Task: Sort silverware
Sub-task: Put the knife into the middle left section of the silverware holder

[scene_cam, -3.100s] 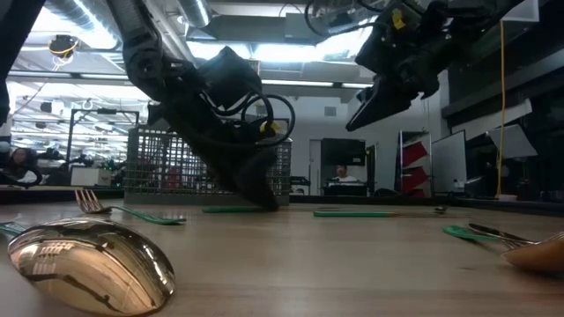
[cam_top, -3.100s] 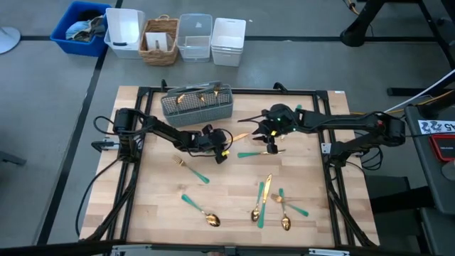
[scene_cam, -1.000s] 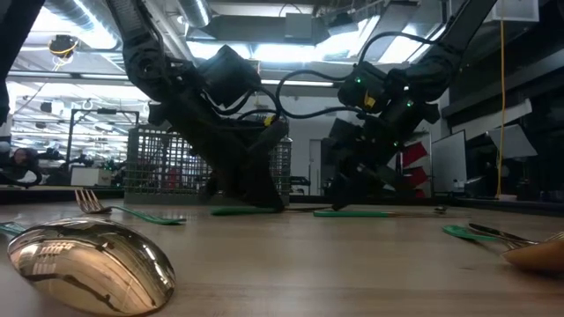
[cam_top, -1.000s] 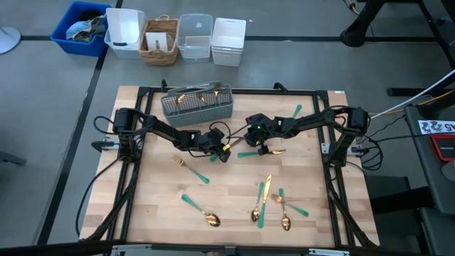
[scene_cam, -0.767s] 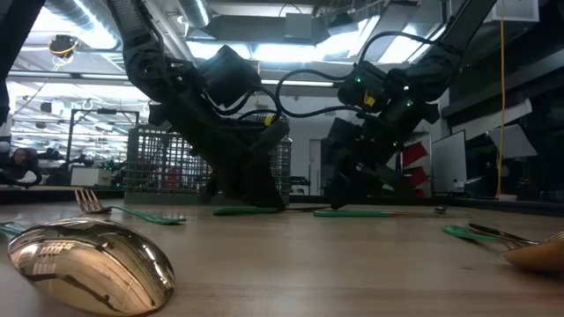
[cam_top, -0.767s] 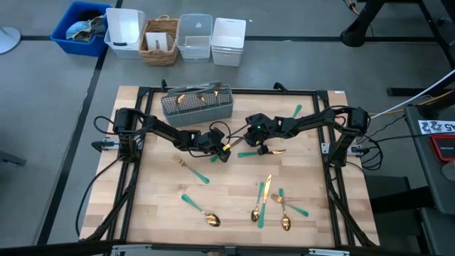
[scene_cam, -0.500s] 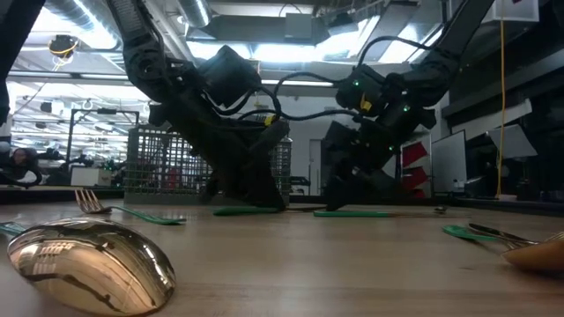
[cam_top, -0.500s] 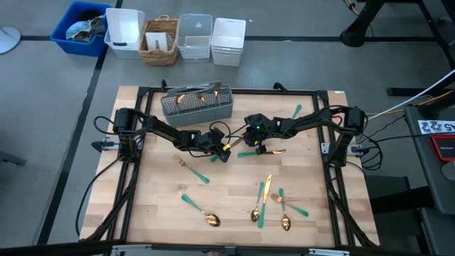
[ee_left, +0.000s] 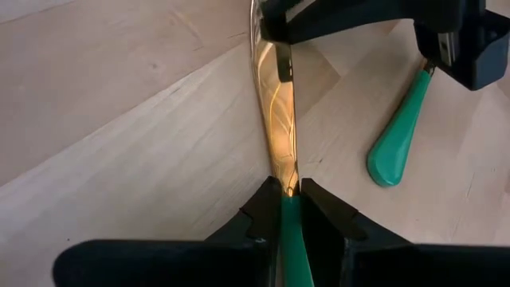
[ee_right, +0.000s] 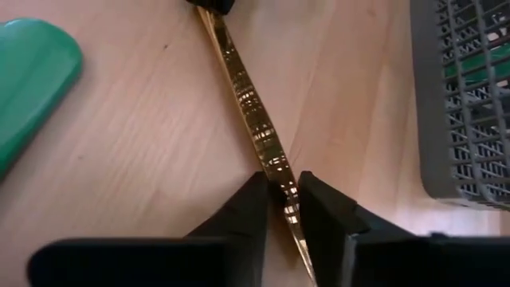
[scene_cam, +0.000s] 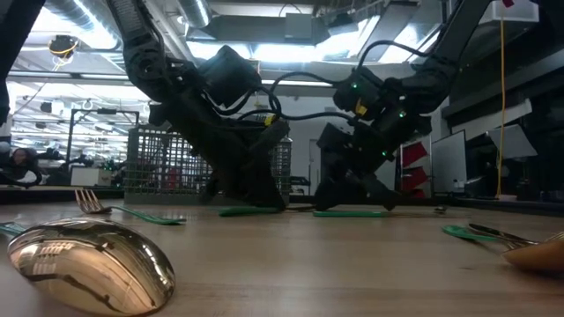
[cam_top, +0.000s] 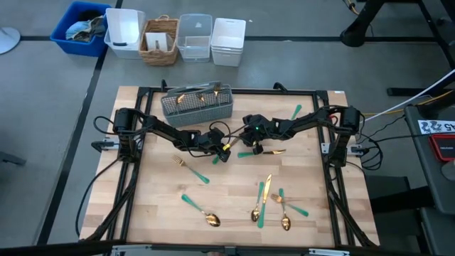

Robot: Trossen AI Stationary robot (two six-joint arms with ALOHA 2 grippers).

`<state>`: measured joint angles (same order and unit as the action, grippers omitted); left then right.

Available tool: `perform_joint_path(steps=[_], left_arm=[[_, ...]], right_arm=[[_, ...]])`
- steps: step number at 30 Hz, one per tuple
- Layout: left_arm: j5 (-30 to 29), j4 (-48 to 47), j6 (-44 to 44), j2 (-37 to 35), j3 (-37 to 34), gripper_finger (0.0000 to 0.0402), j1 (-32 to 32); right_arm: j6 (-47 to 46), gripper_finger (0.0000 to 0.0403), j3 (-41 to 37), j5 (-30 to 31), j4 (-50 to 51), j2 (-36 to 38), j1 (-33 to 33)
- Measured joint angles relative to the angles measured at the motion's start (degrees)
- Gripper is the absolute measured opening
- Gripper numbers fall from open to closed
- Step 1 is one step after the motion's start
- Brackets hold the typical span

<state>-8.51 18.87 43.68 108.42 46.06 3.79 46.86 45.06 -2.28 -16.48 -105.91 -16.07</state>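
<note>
A knife (cam_top: 233, 145) with a gold blade and a teal handle spans the gap between my two grippers at mid-table, in front of the grey mesh caddy (cam_top: 197, 104). My left gripper (cam_top: 222, 151) is shut on its handle end. My right gripper (cam_top: 246, 142) is closing on its blade. A teal-handled piece (cam_top: 259, 152) lies on the wood just beside the right gripper. More silverware lies flat toward the near edge: a fork (cam_top: 190, 169), a spoon (cam_top: 201, 210) and a cluster of several pieces (cam_top: 270, 199). My left gripper pinches the knife's teal handle (ee_left: 284, 214) between its two fingers, right where it meets the gold blade. The fingers slant down from the table's left and lie along the knife. The blade (ee_left: 275, 119) runs on ahead, standing on edge. My right gripper has the gold blade (ee_right: 276, 171) between its two fingers, toward its tip end. The fingers slant down from the table's right and run roughly along the blade. Whether the knife is clear of the wood, I cannot tell.
The caddy stands at the far side and holds some pieces. A loose teal handle (cam_top: 296, 112) lies at the far right. Bins and a basket (cam_top: 160, 39) sit on the floor beyond the far edge. In the low view a large spoon bowl (scene_cam: 88, 264) lies near the front.
My right gripper has edged a little toward the left gripper and lower, down onto the knife's blade. The left gripper and the knife have kept still.
</note>
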Motion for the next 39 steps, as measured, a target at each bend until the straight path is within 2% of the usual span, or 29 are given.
perform_joint_path(steps=[4, 6, 13, 20, 33, 39], left_arm=[[0.0, 0.0, 0.0, 0.0, 0.0, 0.0033, 0.0], [0.0, -0.1, 0.1, 0.0, 0.0, 0.0033, 0.0], [0.0, 0.1, 0.0, 0.0, 0.0, 0.0037, 0.0], [0.0, 0.1, 0.3, 0.0, 0.0, 0.0038, 0.0], [0.0, 0.2, 4.1, 0.0, 0.0, 0.0037, 0.0], [0.0, 0.4, 5.0, 0.0, 0.0, 0.0036, 0.0]], right_arm=[[0.4, 0.0018, 0.0, -1.3, 0.0, 0.0, 0.0], [0.7, 0.0009, 0.0, -1.5, 0.0, 0.0, 0.0], [0.1, 0.0026, -0.1, -1.5, -0.5, -0.1, 0.0], [0.1, 0.0015, -0.1, -2.7, -0.7, -0.1, 0.0], [-0.3, 0.0089, 0.0, -3.1, -1.3, -0.2, -0.1], [-0.2, 0.0102, 0.0, -3.1, -1.3, -0.2, -0.1]])
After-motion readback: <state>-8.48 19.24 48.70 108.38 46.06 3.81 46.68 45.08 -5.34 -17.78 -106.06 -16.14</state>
